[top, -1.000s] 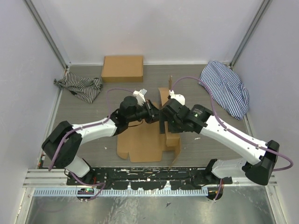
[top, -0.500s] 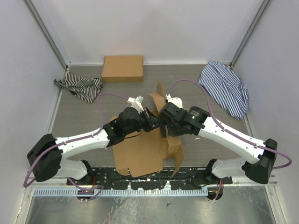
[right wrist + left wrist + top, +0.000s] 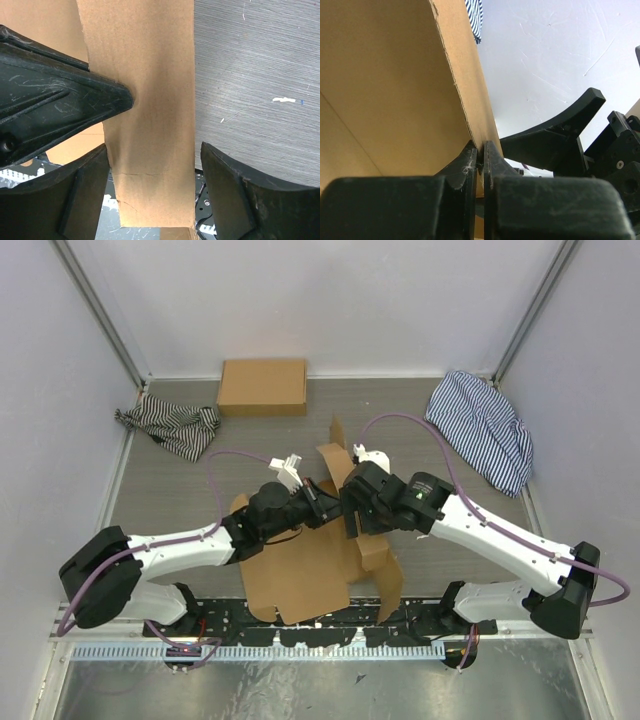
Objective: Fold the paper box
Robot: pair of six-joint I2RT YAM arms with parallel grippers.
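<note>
The left pincer [image 3: 481,152] was clamped tight on a raised edge of the paper box [image 3: 300,580], which lay partly lifted at the near middle of the table [image 3: 170,490]. The right pincer [image 3: 152,165] stood wide, its fingers [image 3: 235,185] straddling one cardboard flap.

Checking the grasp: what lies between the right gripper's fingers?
A flap of the paper box, inside the open right gripper; the right wrist view shows it.
</note>
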